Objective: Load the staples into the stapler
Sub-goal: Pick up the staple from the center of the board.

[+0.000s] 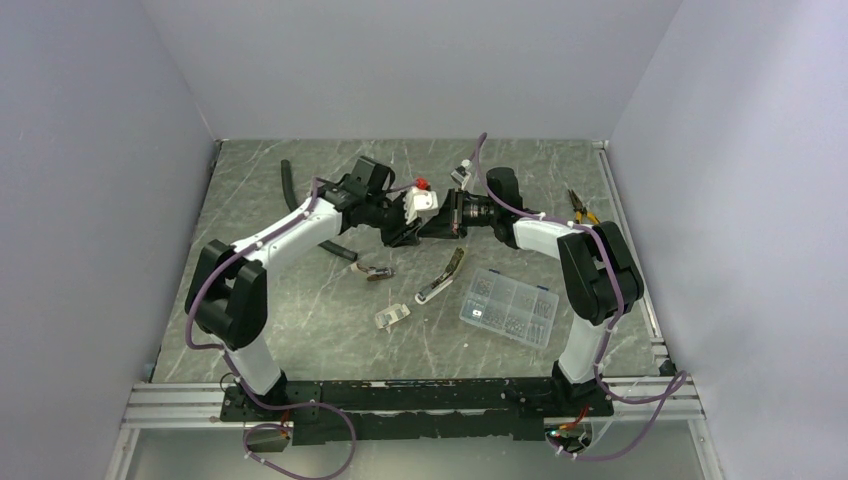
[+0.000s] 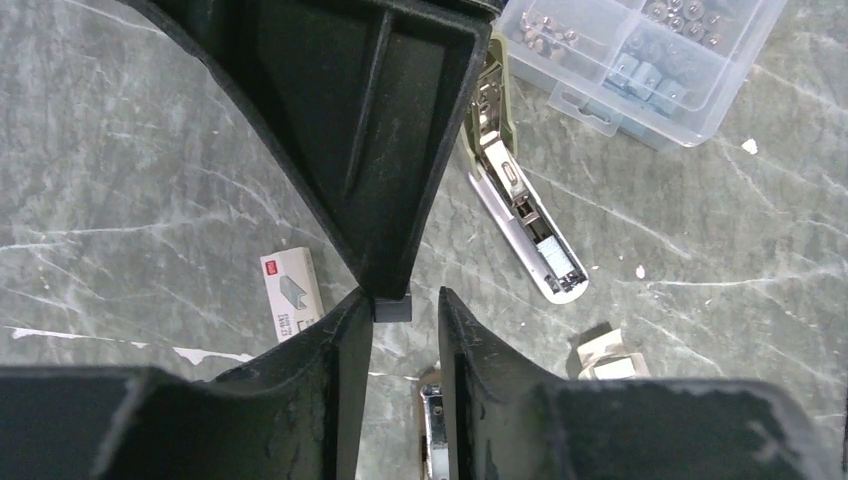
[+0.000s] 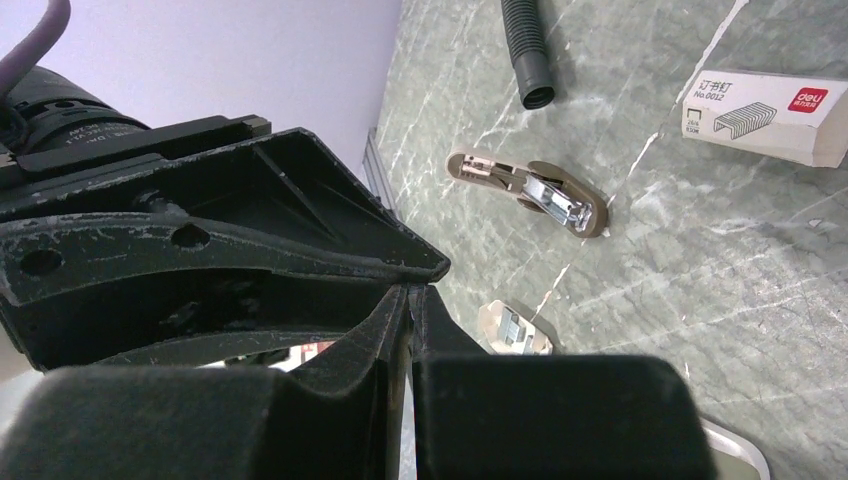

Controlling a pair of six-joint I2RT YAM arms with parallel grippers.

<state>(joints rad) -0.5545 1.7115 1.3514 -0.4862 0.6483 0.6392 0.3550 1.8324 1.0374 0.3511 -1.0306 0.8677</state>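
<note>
The stapler point(image 1: 440, 275) lies opened flat on the table, its olive arm folded back from the silver-white channel; it shows clearly in the left wrist view point(image 2: 520, 205). My two grippers meet tip to tip above the table behind it. My right gripper point(image 3: 410, 292) point(image 1: 442, 221) is shut on a small grey strip of staples point(image 2: 392, 310) that sticks out at its tip. My left gripper point(image 2: 403, 300) point(image 1: 410, 230) is open around that strip. The strip is against one left fingertip point(image 2: 355, 305) and apart from the other.
A white staple box point(image 2: 290, 292) point(image 3: 770, 112) lies flat. A cardboard tray of staples point(image 3: 515, 330) point(image 2: 605, 355) and a tan-and-metal tool point(image 3: 530, 190) point(image 1: 375, 270) lie nearby. A clear compartment box point(image 1: 508, 305), pliers point(image 1: 580, 205) and a black hose point(image 3: 525, 50) also lie on the table.
</note>
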